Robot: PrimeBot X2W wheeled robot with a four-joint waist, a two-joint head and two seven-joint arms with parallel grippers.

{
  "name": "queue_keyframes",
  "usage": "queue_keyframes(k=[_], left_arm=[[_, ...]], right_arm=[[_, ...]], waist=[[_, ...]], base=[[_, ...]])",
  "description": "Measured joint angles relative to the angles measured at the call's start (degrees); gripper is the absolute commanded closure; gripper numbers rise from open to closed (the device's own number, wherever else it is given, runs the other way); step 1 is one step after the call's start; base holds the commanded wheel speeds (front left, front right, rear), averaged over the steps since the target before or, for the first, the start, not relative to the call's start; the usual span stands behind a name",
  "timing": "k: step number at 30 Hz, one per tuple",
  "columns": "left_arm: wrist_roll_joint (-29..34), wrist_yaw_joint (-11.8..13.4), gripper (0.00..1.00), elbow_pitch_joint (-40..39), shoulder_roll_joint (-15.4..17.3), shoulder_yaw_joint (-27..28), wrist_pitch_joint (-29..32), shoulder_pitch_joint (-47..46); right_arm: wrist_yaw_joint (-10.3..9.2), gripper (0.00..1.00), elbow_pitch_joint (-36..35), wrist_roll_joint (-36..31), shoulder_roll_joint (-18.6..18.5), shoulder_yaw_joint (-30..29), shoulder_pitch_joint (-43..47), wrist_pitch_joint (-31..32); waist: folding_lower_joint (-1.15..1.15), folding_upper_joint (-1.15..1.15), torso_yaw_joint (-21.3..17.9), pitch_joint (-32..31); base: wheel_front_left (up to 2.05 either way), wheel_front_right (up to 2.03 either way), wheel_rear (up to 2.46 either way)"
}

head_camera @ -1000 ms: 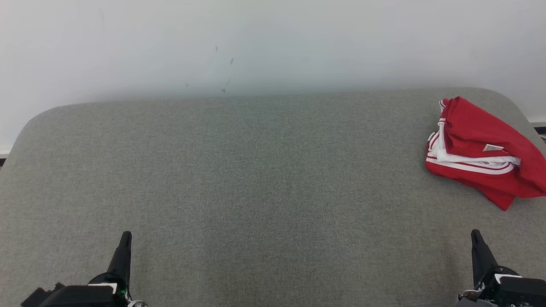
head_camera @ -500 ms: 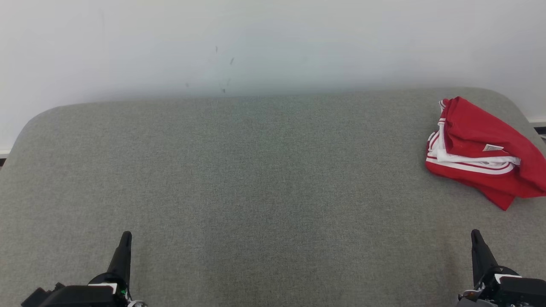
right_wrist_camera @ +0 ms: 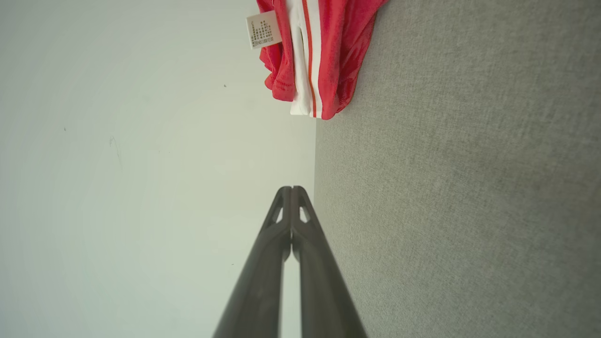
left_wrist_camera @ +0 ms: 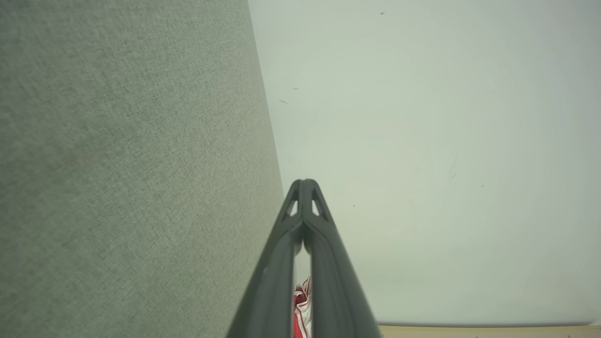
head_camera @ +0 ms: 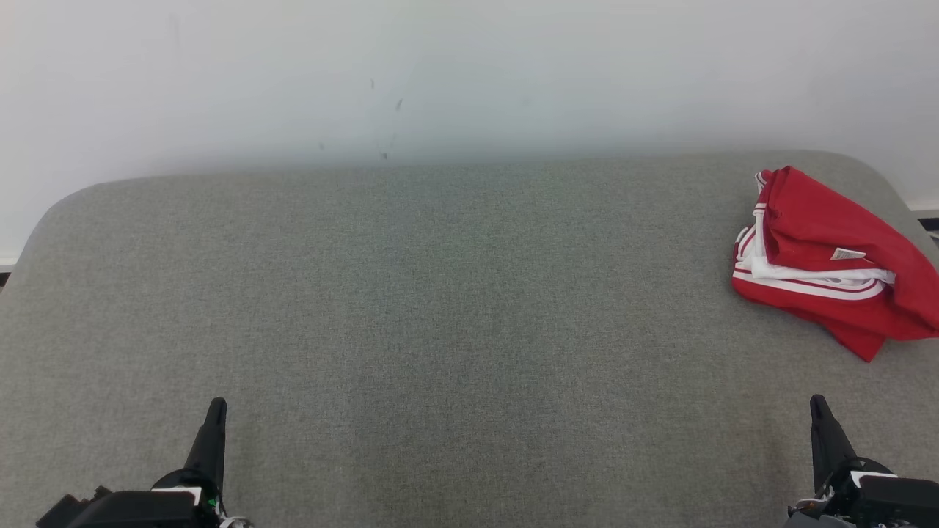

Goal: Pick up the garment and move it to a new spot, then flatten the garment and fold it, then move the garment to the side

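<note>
Garment [head_camera: 821, 257], red with white stripes, lies in a loose, layered bundle at the far right corner of a grey upholstered surface [head_camera: 440, 293]. Part of it runs out of the head view at the right edge. A small white label [head_camera: 847, 254] shows on top of the bundle. A pale wall [head_camera: 469, 73] stands behind the far edge.

Left hand [head_camera: 217, 405] rests low at the near left edge and right hand [head_camera: 816, 402] at the near right edge. Both are well apart from the garment. Each wrist view shows its two dark fingers pressed together at the tips, holding nothing.

The bundle at the corner fits two stages. It could be a heap waiting to be lifted to a new spot, or a roughly folded garment already set aside. The uneven layers and the tail of cloth trailing toward the near edge do not settle which.

As for handling, the cloth looks thin and slippery. A pinch on the top layer alone would likely peel it off and let the rest drag. The right hand is the nearer of the two, and the broad middle of the surface offers room for spreading.
</note>
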Motion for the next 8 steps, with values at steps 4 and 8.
queue_keyframes(k=[4,8], left_arm=[[0.0,0.0,1.00,0.0,0.0,0.0,0.0,0.0],[0.0,0.0,1.00,0.0,0.0,0.0,0.0,0.0]], right_arm=[[0.00,1.00,0.0,0.0,0.0,0.0,0.0,0.0],[0.00,1.00,0.0,0.0,0.0,0.0,0.0,0.0]], waist=[[0.00,0.00,0.0,0.0],[0.00,0.00,0.0,0.0]], base=[[0.00,0.00,0.00],[0.00,0.00,0.00]])
